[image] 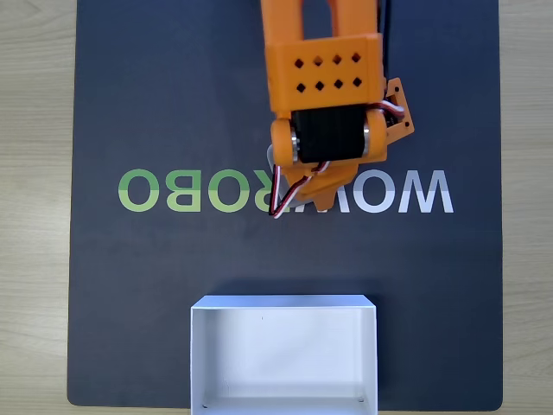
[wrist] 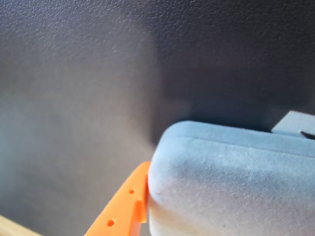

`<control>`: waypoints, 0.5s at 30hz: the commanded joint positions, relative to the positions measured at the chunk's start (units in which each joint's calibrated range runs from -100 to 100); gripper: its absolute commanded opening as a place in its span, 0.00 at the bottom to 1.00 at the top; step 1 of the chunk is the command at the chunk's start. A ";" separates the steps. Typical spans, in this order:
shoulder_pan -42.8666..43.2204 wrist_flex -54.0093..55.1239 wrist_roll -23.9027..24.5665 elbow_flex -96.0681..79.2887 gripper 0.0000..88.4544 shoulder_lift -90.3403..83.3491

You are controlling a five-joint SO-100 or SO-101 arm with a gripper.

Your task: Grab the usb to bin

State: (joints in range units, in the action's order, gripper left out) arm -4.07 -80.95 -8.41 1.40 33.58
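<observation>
The usb (wrist: 231, 182), a matte grey block with rounded corners, sits very close to the lens in the lower right of the wrist view. One orange finger (wrist: 123, 206) presses against its left edge; the other finger is hidden. In the fixed view the orange arm reaches down over the middle of the dark mat, and my gripper (image: 311, 197) points at the lettering, its jaws covered by the wrist. The bin (image: 283, 304), a shallow white box, stands at the mat's near edge below the gripper, a clear gap away.
A dark mat (image: 155, 104) with WOWROBO lettering (image: 173, 190) covers a pale wooden table (image: 34, 216). Red, white and black servo wires (image: 278, 194) hang beside the gripper. Open mat lies left and right of the arm.
</observation>
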 commanded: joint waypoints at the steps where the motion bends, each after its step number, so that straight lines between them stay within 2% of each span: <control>1: -0.31 0.15 -0.31 2.12 0.18 -7.42; 8: 0.36 -0.63 -0.31 3.12 0.18 -20.74; 15: -1.07 0.15 -0.37 11.61 0.18 -38.03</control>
State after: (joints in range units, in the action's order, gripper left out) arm -4.16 -81.38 -8.57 7.00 4.81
